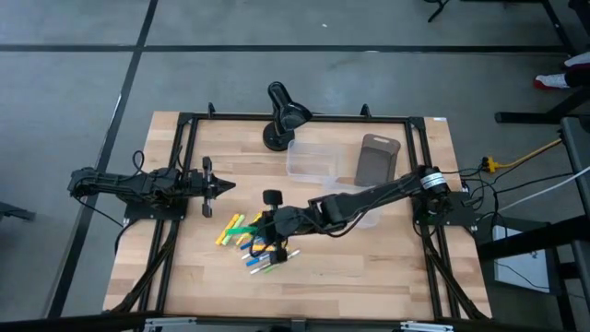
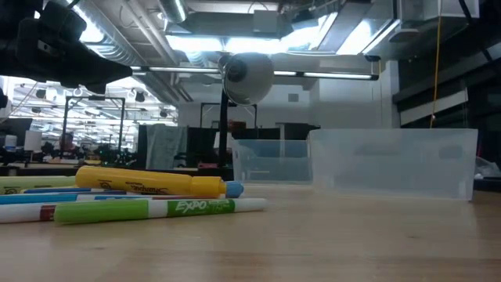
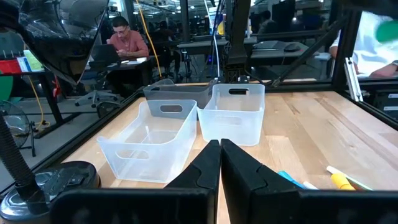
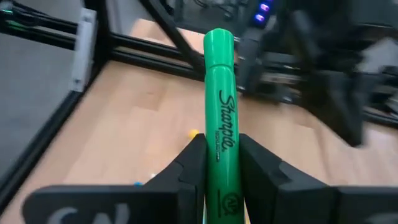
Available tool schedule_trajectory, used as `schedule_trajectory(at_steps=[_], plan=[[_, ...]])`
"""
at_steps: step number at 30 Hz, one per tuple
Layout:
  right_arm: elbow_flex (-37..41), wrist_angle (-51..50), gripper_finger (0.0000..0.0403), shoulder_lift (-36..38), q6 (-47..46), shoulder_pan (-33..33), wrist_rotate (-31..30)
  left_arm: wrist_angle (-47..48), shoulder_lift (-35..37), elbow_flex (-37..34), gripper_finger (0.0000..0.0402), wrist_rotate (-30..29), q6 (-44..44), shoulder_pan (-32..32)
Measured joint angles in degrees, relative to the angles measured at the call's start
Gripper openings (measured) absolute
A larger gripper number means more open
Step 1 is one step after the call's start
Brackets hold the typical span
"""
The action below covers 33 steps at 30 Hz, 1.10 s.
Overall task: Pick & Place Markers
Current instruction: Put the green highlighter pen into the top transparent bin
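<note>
Progress: early, by appearance. One green Sharpie marker point(image 4: 221, 124), a smooth plastic cylinder with black lettering, is clamped between the two dark fingers of the right gripper point(image 1: 273, 224), its capped end projecting well beyond the fingertips. The right gripper hangs above the pile of remaining markers point(image 1: 255, 244). That pile, in yellow, blue, green and orange, lies loose on the pale wooden tabletop point(image 1: 369, 267). Neither clear bin shows a marker inside, so nearly all of the placing looks undone.

Containers: two clear, thin-walled plastic bins with cut handle slots, rectangular with rounded corners, one point(image 3: 155, 140) just beside the other point(image 3: 232, 116); a grey-brown tray point(image 1: 377, 159) behind them, away from the right fingers.

Pile details, low view: a stubby yellow highlighter point(image 2: 149, 182) lies behind a slim white-barrelled green-banded Expo marker point(image 2: 156, 208).

Left gripper point(image 1: 221, 186): idle, its fingers closed together and holding nothing, well apart from the pile.

Other: a black desk lamp point(image 1: 283, 112) with a round base.
</note>
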<state>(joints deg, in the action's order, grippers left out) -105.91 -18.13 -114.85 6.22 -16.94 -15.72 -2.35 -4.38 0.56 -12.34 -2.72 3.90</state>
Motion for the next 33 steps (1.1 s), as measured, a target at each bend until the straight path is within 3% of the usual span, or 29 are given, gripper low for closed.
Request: schedule_trajectory(at_steps=[8,18,33], plan=[[-7.2,-14.4,0.0072,0.0,0.2,0.6,-11.0,0.0,0.0,0.0,0.0006,0.0,0.0,0.0],[-9.5,-27.2,0.0073,0.0,0.3,3.2,-23.6,0.0,0.0,0.0,0.001,0.0,0.0,0.0],[-9.5,-44.4,0.008,0.0,-11.2,8.9,-25.9,0.0,0.0,0.0,0.0008,0.0,0.0,0.0]])
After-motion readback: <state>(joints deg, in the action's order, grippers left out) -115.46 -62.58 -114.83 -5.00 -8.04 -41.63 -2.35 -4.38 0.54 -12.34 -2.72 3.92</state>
